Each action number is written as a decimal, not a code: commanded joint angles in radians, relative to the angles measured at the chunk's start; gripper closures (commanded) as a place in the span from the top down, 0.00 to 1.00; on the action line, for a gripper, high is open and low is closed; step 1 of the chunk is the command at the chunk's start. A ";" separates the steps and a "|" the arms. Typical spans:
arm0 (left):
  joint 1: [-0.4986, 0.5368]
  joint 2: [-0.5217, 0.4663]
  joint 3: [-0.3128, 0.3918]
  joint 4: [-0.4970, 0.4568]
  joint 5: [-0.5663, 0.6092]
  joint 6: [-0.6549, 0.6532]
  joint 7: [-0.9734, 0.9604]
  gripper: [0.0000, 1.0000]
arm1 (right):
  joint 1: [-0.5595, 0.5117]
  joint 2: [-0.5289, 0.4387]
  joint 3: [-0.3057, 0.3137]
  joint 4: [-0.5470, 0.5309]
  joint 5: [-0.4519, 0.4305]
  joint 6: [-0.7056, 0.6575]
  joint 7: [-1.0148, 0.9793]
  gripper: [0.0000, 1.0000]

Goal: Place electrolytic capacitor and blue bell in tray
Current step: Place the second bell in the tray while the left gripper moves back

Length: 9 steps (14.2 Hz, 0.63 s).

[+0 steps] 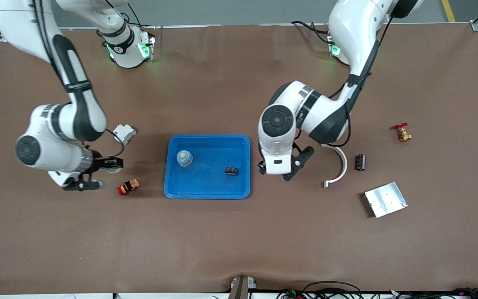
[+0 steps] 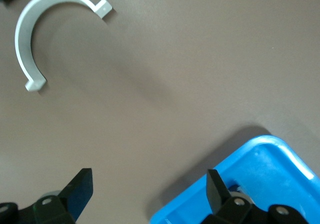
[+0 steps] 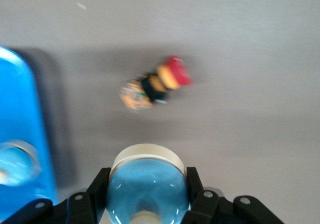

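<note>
While the left gripper (image 1: 292, 164) hangs wide open and empty beside the blue tray (image 1: 207, 192), the right gripper (image 1: 112, 164) clamps a blue bell (image 3: 146, 186) off the tray's right-arm end.

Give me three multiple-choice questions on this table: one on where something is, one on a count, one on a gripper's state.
1. The red-capped part lies: A beside the tray; B in the tray; C on the plate.
2. Things in the tray: A none; B four; C two.
3. The right gripper is: A open; B shut on a bell; C out of view.

A: it lies on the table, toward the right arm's end.
C: a bell and a black part.
B: its fingers clamp a second blue bell; the left gripper waits open by the tray.
</note>
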 commanded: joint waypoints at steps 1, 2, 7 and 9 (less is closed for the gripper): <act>0.046 -0.065 0.000 -0.073 -0.071 0.026 0.146 1.00 | 0.068 0.120 0.037 0.147 0.036 -0.009 0.237 0.11; 0.057 -0.065 0.000 -0.071 -0.085 0.026 0.190 1.00 | 0.080 0.158 0.060 0.186 0.045 -0.003 0.317 0.11; 0.076 -0.062 0.008 -0.073 -0.051 0.023 0.663 1.00 | 0.120 0.264 0.106 0.280 0.047 0.059 0.535 0.11; 0.091 -0.059 0.005 -0.075 0.004 0.028 0.823 1.00 | 0.128 0.289 0.126 0.280 0.044 0.103 0.588 0.11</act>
